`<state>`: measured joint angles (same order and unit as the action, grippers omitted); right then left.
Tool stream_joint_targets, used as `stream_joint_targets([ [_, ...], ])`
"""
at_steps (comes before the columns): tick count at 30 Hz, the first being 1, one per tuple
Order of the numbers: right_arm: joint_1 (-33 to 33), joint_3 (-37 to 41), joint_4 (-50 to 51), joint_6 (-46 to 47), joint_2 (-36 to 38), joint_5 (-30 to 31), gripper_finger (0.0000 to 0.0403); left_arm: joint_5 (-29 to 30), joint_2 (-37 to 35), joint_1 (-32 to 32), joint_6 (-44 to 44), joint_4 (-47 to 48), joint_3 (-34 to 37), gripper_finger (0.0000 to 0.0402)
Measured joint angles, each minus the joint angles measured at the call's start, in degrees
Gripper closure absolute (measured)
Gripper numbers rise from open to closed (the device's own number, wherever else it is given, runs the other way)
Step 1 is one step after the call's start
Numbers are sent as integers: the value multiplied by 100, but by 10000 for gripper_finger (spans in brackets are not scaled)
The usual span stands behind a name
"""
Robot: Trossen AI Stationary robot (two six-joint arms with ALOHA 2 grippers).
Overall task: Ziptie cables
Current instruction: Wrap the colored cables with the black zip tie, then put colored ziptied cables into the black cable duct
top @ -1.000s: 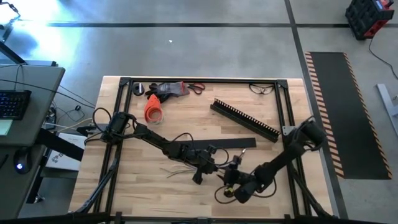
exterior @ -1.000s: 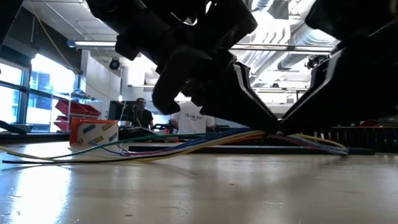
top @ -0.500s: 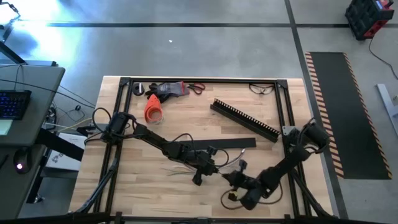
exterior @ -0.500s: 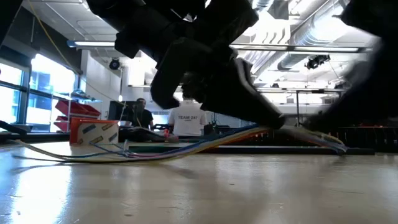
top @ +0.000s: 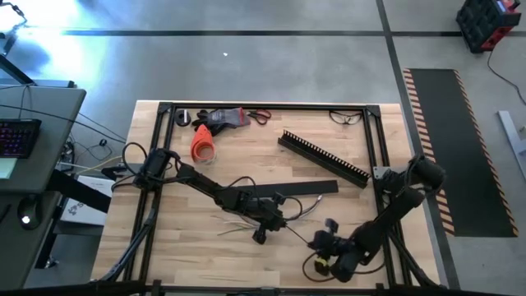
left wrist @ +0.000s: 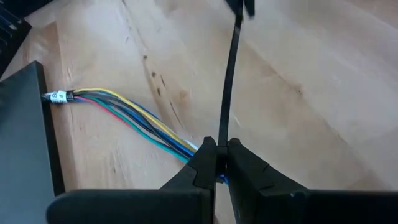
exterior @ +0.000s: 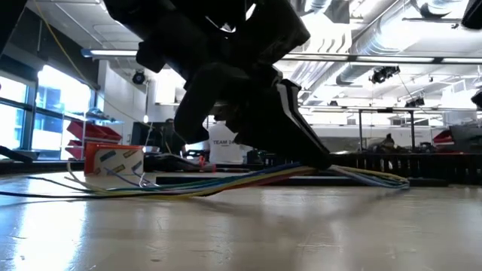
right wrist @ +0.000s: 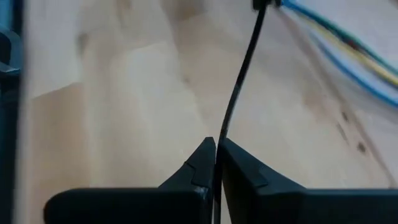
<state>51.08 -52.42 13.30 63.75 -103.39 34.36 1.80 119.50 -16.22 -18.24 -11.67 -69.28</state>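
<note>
The cables, a bunch of thin coloured wires, lie on the wooden table in the near middle; they also show in the low view. A black zip tie stretches between my two grippers. My left gripper is shut at the bunch, seen close up in its wrist view. My right gripper stands to its right, nearer the front edge, shut on the tie's strap. My left gripper has the zip tie's strap between its shut fingertips, just where the cables pass under them. It slants down from the table's left. Whether the wires are pinched too, the fingers hide. The cables' ends rest on the table. My right gripper pinches the zip tie's strap between its two fingertips, slanting down from the table's right. The strap runs along the fingers and on, nearly straight, to the bunch of cables, clear of the table.
A long black comb-toothed channel lies slantwise at the far right, with a flat black bar just beyond the grippers. An orange object, hand tools and glasses lie along the far edge. A black frame borders the table.
My right gripper has moved toward the table's right edge, away from the left gripper, and has rolled; it has left the low view. The zip tie's strap now spans a longer stretch between the two grippers. The cables' right end has sunk slightly.
</note>
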Motion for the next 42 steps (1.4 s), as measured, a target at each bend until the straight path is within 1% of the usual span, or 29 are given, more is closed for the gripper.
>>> stream_joint_targets([
  [4,15,0,341,92,526,-598,364,-1,0,-7,17,-46,0,396],
  [7,46,0,498,55,913,-787,328,74,0,-27,36,-144,0,391],
  [9,44,0,702,25,1176,-830,302,167,0,-31,162,-273,0,380],
  [10,30,0,817,-62,1299,-825,289,90,0,-31,253,-309,0,371],
  [12,-6,0,946,-368,1516,-688,264,-271,0,-31,358,-304,0,349],
  [14,-73,0,1071,-778,1725,-420,241,-411,0,-25,472,-300,-4,328],
  [17,-296,-2,1231,-1424,1981,95,215,-280,-104,-39,518,-216,-26,303],
  [19,-572,-2,1560,-1798,2070,425,202,-82,-293,-68,518,-108,-26,292],
  [21,-1003,1,2013,-2032,2093,563,193,284,-582,-73,557,111,-30,286],
  [23,-1532,64,2264,-2421,2098,595,185,773,-891,-84,683,266,-30,285],
  [25,-2148,155,2312,-3040,2098,491,177,1263,-1235,-121,836,458,-30,286],
  [26,-2489,185,2287,-3412,2100,336,174,1435,-1413,-128,889,517,-30,287],
  [29,-3559,305,1966,-4545,2135,-77,168,1543,-1918,-138,1023,896,-41,290],
  [32,-4627,555,1323,-5623,2171,-516,167,1568,-2265,-205,1318,1342,47,295],
  [35,-5630,877,646,-6356,2190,-1196,167,1716,-2550,-325,1625,1422,448,304],
  [38,-6430,1248,245,-6644,2187,-1818,167,1957,-2771,-472,2037,1140,1071,314],
  [40,-6807,1469,-33,-6702,2188,-2021,167,2150,-2863,-573,2253,774,1534,320],
  [42,-7080,1674,-255,-6779,2190,-2349,167,2347,-2872,-661,2410,285,1950,323],
])
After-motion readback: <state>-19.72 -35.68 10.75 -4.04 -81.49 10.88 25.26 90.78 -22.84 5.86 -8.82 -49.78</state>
